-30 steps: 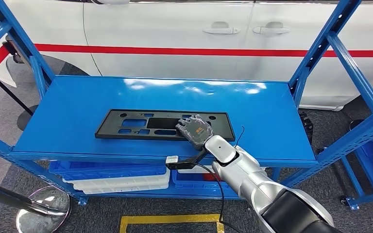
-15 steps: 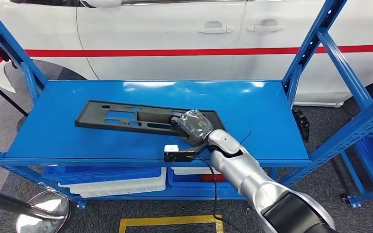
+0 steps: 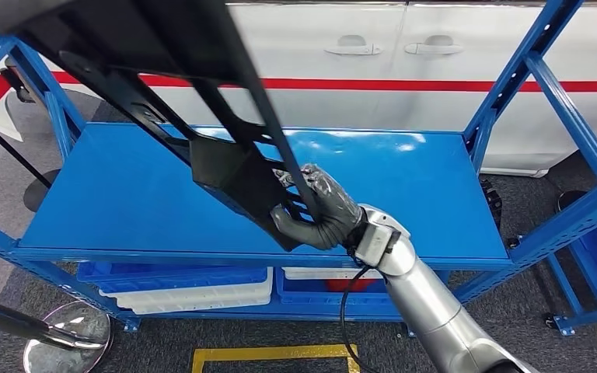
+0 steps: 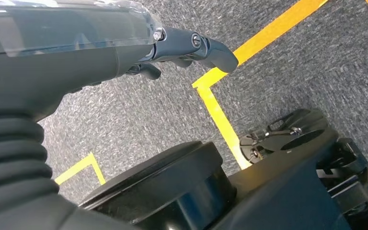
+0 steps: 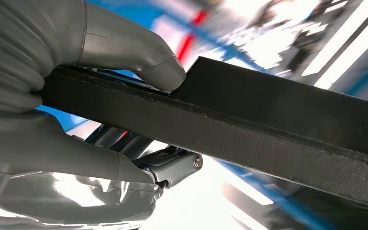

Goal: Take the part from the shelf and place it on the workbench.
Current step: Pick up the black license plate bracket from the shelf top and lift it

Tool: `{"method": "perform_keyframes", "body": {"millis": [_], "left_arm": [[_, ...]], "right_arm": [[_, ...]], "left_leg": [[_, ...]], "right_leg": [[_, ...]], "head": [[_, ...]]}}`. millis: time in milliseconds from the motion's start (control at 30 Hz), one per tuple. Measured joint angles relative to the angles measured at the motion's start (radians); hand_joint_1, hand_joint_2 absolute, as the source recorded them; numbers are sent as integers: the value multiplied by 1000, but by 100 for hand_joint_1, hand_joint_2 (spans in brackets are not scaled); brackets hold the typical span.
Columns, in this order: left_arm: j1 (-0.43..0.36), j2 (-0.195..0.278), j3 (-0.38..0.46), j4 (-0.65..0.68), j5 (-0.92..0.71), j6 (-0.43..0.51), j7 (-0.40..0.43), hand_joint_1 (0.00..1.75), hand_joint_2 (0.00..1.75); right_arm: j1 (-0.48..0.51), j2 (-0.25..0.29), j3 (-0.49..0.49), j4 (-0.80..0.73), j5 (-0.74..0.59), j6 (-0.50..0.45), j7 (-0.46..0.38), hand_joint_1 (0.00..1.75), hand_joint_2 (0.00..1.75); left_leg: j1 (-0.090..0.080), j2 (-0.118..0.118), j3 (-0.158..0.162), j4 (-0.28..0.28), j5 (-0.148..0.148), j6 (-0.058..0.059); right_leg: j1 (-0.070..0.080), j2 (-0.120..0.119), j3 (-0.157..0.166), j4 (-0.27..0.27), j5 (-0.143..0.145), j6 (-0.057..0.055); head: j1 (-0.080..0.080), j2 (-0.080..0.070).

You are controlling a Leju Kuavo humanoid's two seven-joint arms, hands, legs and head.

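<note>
Right hand (image 3: 319, 211) grips the black part (image 3: 225, 167), tilted up toward 11 o'clock over the blue shelf (image 3: 435, 194); left hand (image 4: 191, 48) looks empty, fingers nearly straight

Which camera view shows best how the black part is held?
The right wrist view: the right robot hand clamps the black part at its edge. The head view shows its tilt above the shelf. The left wrist view faces the floor.

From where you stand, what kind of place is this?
Probably a car workshop or assembly area: a white car and a red barrier belt stand behind a blue metal shelf rack, and the right hand holds a long black plastic part. Yellow floor tape marks zones.
</note>
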Motion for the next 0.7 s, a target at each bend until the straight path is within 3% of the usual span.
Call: {"method": "perform_keyframes", "body": {"millis": [67,100,233,300,367,400,433,467,500,567,600,700], "left_arm": [[-2,0,0,0,0,2,1,0,175],[-3,0,0,0,0,4,2,0,175],[-5,1,0,0,-5,15,3,0,175],[-4,1,-2,0,-21,31,-2,0,175],[-5,1,-5,0,-33,43,-8,0,175],[-7,1,-5,0,-36,49,-10,0,175],[-9,1,-6,0,-39,56,-11,0,175],[-10,1,-6,0,-40,67,-8,0,175],[-10,1,-6,0,-40,79,-4,0,175],[-8,1,-5,0,-21,103,1,0,175],[-6,1,-2,0,-5,113,0,0,175],[0,0,10,0,32,129,-1,0,175]], "right_arm": [[36,-3,-13,-63,-60,70,-15,175,175],[56,-4,-19,-89,-80,98,-20,175,175],[126,-5,-30,-158,-127,179,-20,175,175],[147,-3,-31,-173,-139,201,-10,175,175],[170,-2,-31,-178,-143,211,1,175,175],[182,-2,-30,-178,-142,212,5,175,175],[193,-2,-30,-180,-141,211,8,175,175],[202,-2,-30,-182,-141,211,12,175,175],[210,-2,-30,-185,-141,210,14,175,175],[226,-2,-30,-193,-141,210,20,175,175],[235,-2,-30,-197,-141,209,24,175,175],[262,-2,-30,-205,-150,203,52,175,175]], "left_leg": [[-4,-1,1,1,-4,-7],[-5,-1,2,2,-5,-11],[-6,1,1,13,-22,-33],[-3,3,-34,96,-73,-42],[0,4,-93,226,-132,-51],[1,4,-111,265,-142,-54],[2,4,-110,269,-133,-56],[3,5,-90,234,-107,-56],[3,5,-56,169,-72,-55],[2,4,8,45,-29,-47],[1,4,23,12,-23,-42],[1,2,27,-5,-22,-23]], "right_leg": [[5,0,56,-115,40,-10],[8,0,68,-141,44,-13],[3,0,76,-157,45,-32],[-1,-3,81,-163,47,-41],[0,-7,82,-163,45,-45],[1,-8,83,-162,45,-45],[1,-9,83,-162,44,-45],[1,-9,84,-161,43,-44],[0,-8,86,-160,42,-42],[4,-5,86,-154,39,-34],[6,-3,84,-152,38,-29],[6,-4,82,-151,39,-14]], "head": [[0,0],[0,0],[0,0],[0,0],[0,0],[0,0],[0,0],[0,0],[0,0],[0,0],[0,0],[0,0]]}}
